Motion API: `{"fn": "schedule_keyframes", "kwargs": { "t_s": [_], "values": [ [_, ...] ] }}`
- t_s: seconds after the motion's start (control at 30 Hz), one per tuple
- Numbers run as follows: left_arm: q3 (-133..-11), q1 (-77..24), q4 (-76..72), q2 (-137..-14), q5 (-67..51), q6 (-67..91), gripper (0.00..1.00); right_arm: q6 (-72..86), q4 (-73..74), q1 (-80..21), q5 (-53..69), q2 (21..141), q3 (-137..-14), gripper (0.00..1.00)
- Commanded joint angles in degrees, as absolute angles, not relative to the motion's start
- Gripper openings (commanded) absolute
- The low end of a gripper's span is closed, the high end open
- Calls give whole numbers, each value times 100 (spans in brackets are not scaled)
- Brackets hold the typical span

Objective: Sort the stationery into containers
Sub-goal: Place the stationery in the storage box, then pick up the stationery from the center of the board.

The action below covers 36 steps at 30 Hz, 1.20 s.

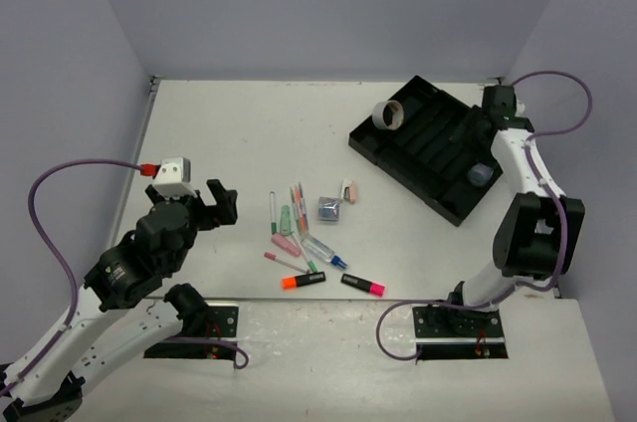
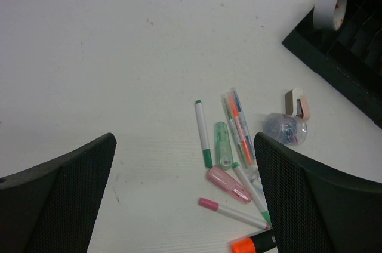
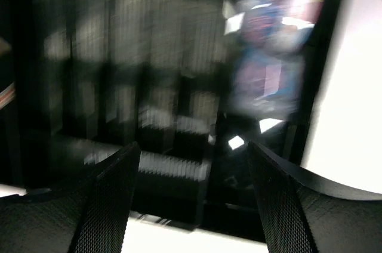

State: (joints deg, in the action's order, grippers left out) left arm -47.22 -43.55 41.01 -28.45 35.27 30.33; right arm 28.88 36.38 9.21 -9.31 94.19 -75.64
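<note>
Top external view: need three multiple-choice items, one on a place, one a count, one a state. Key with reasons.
1. Where is the tape ring?
A) in a corner compartment of the tray
B) among the pens
C) beside the eraser

2. How many black highlighters lie on the table?
A) one
B) two
C) four

3. The left end effector is:
A) shut on the eraser
B) open, empty
C) shut, empty

Key:
1 A, the ring stands inside the tray's corner.
2 B, one is orange-ended and one pink-ended.
3 B, its fingers stand apart with only bare table between them.
</note>
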Motion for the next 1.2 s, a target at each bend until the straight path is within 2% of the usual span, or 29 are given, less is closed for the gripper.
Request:
{"fn": "schedule_keyframes", "kwargs": {
  "t_s": [0.0, 0.13, 0.17, 0.23, 0.37, 0.5, 0.63, 0.8, 1.07, 1.1, 1.17],
  "values": [
    [-4727, -4342, 3910, -2893, 3643, 2924, 100, 2794, 3600, -556, -1290, 8562, -7669, 74],
    [-4737, -4342, 3946, -2862, 3717, 2966, 100, 2874, 3272, -1959, -1359, 8262, -7224, 75],
    [-4735, -4342, 3946, -2859, 3729, 2971, 100, 2978, 3176, -2395, -1412, 8289, -7104, 81],
    [-4729, -4342, 3938, -2874, 3735, 2971, 100, 3225, 3138, -3075, -1608, 8473, -7050, 98],
    [-4740, -4333, 3948, -3025, 3724, 2962, 100, 3581, 3390, -4112, -1966, 9334, -7526, 99],
    [-4746, -4339, 3955, -3085, 3729, 2971, 100, 4094, 3856, -4667, -2329, 10095, -8115, 99],
    [-4738, -4342, 3964, -3076, 3753, 2988, 100, 4403, 3946, -4949, -2399, 10704, -8385, 99],
    [-4746, -4333, 3956, -3128, 3736, 2971, 100, 4540, 3664, -5036, -2215, 10691, -8164, 99],
    [-4746, -4342, 3935, -3190, 3698, 2959, 100, 4997, 3582, -5221, -2553, 10494, -7552, 93],
    [-4744, -4340, 3929, -3192, 3691, 2953, 100, 5019, 3541, -5223, -2530, 10500, -7501, 89],
    [-4737, -4333, 3925, -3203, 3687, 2949, 100, 5070, 3470, -5238, -2476, 10508, -7416, 73]
  ]
}}
